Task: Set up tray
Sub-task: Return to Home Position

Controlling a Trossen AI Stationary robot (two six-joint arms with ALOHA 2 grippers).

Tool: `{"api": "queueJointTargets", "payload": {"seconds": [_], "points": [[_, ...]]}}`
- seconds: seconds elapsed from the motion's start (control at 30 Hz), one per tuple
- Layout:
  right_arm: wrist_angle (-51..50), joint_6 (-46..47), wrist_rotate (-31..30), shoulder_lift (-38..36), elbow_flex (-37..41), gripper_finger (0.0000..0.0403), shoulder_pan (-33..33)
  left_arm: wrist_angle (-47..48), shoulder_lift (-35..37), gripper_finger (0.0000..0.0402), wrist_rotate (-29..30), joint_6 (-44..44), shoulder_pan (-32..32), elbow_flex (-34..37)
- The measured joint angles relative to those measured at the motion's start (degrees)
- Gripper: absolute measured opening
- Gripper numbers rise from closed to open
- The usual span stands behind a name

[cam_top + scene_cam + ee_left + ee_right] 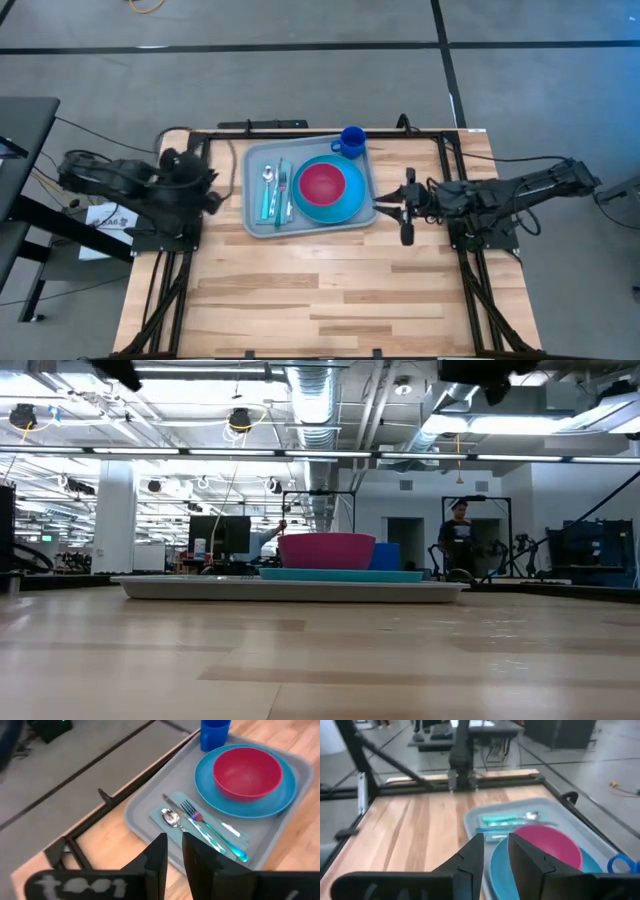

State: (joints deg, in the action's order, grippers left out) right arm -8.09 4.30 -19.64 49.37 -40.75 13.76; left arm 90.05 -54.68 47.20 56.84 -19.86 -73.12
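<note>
The pale grey-blue tray (256, 155) is sitting at the far middle of the desk (320, 290), fully dressed. A teal napkin (165, 822) is lying along its left side, carrying a spoon (171, 817) and an iridescent fork (200, 819). To their right a pink bowl (323, 183) is resting on the round blue plate (345, 210), and a blue cup (352, 140) is standing at the far right corner.

The left hand (173, 840) is hanging off the tray's left edge and the right hand (495, 840) just off its right edge. Each is showing only a narrow gap between its fingers and is holding nothing.

The setting looks complete, so what seems to be left is parking both arms. To do that well, each hand should be lifting first and then drawing outward, away from the tray. The right hand needs the most care, as it is sitting closest to the rim and the cup. Nothing should be nudging the tray or brushing the cutlery askew.
</note>
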Motion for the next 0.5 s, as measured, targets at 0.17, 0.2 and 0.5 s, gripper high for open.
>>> {"api": "queueJointTargets", "payload": {"seconds": [0.17,0.2,0.5], "points": [[0.9,-5.5,0.3,-5.1,3.8,0.0084,3.7,-7.0,14.7,0.0048,5.9,6.0,-8.5,17.3],[2.4,-6.2,1.3,-6.3,5.2,0.0084,4.3,-11.0,17.5,0.0048,7.2,4.9,-9.9,21.5],[23.4,-11.6,13.6,-22.3,25.2,0.0084,2.6,-68.8,35.3,0.0048,12.7,-33.3,-15.4,48.7]]}}
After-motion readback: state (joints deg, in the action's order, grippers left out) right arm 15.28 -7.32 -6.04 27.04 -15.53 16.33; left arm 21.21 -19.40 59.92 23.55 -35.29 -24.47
